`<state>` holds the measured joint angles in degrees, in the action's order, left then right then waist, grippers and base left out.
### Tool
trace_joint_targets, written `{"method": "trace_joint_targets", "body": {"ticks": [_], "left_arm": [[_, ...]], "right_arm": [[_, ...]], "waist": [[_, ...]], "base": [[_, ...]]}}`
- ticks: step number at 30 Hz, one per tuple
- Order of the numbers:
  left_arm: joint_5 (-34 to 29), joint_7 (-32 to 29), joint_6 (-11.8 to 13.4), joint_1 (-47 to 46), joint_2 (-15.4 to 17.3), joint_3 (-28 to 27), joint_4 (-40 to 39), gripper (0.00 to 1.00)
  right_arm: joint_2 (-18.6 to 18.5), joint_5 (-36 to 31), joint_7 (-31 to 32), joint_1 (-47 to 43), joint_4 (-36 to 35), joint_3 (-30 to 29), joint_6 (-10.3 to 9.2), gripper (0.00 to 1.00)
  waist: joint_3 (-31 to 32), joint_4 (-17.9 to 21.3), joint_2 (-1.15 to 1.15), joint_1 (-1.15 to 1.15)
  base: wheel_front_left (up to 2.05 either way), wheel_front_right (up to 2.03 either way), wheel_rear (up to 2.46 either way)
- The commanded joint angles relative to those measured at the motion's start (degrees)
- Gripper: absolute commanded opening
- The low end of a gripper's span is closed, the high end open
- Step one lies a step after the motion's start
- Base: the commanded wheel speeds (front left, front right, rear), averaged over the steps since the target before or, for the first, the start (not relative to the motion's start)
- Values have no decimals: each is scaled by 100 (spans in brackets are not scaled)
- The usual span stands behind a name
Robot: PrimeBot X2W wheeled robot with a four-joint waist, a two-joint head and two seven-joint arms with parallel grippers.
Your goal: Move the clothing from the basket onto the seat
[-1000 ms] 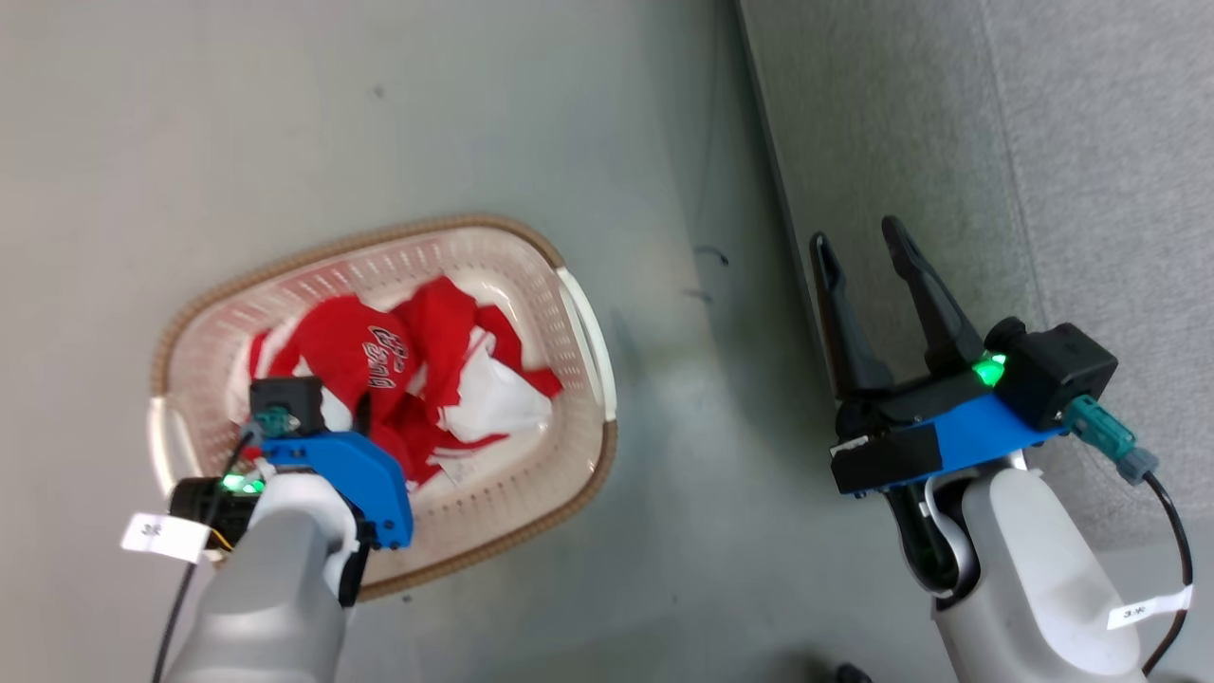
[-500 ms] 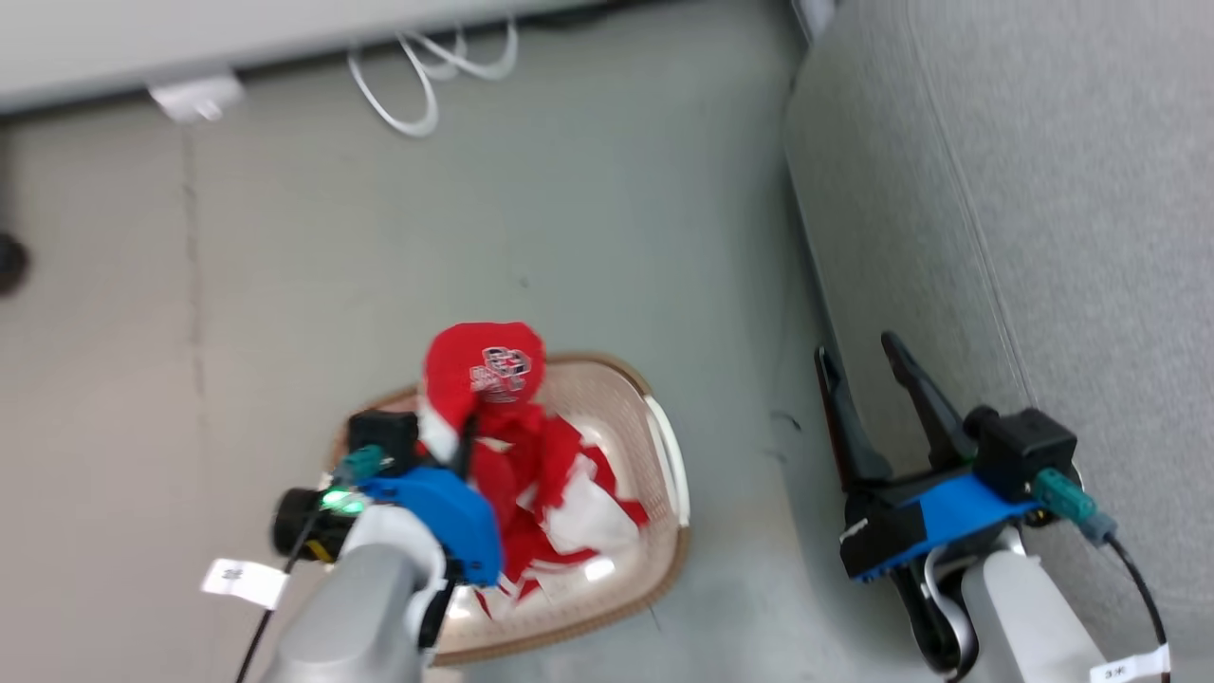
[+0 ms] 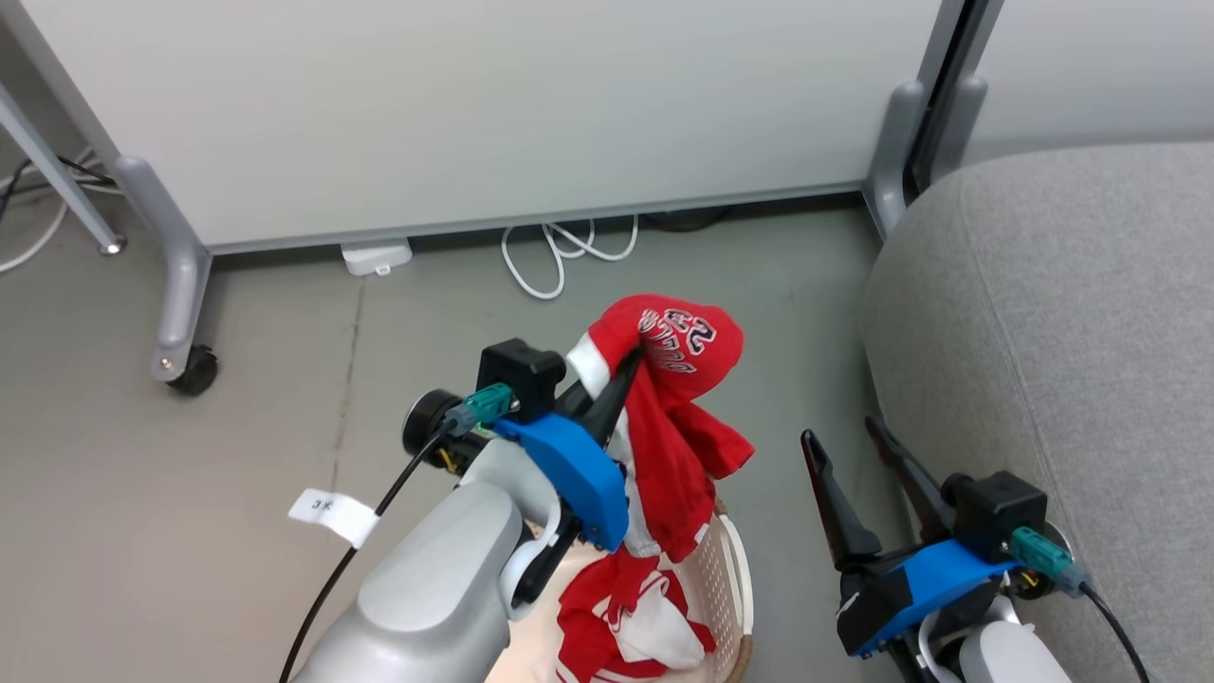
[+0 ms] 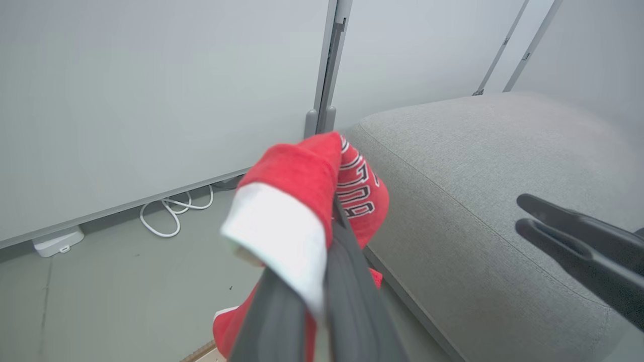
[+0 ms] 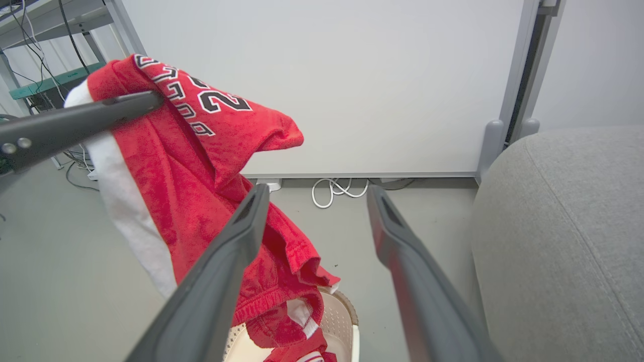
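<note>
My left gripper (image 3: 630,366) pinches the clothing (image 3: 678,446) above the basket (image 3: 732,574)
Right gripper (image 3: 838,429) spread wide, empty. The fabric's tail trails into the basket, so I'd raise it clear first, then swing right and lay it on the seat (image 3: 1062,313).

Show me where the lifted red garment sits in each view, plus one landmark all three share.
Head view: red garment at centre, hanging from the left end effector above the basket.
Left wrist view: red garment at centre.
Right wrist view: red garment at upper left.
Shared landmark: the white cable loop on the floor.
</note>
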<state>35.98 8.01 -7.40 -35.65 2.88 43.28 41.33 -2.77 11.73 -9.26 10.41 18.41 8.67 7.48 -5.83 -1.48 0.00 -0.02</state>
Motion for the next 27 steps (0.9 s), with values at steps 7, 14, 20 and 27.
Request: {"method": "trace_joint_targets", "body": {"ticks": [7, 14, 20, 27], "left_arm": [[208, 52, -11, -387, 1, 334, -267, 0], [498, 84, 65, -681, 1, 802, -494, 0], [738, 150, 226, -873, 4, 1176, -511, 0], [1065, 243, 309, -977, 3, 1517, -440, 0]], "right_arm": [[-20, 28, 158, -294, -151, 133, 3, 100], [-20, 19, 324, -453, -263, 278, 3, 100], [-21, 98, 398, -416, -392, 463, 3, 100], [-20, 155, 438, -351, -415, 539, 3, 100]], "waist": [[415, -94, 0, 2], [616, -76, 0, 2], [641, 20, 0, 2], [616, 109, 0, 2]], "base": [[0, 0, 0], [0, 0, 0], [0, 0, 0], [0, 0, 0]]}}
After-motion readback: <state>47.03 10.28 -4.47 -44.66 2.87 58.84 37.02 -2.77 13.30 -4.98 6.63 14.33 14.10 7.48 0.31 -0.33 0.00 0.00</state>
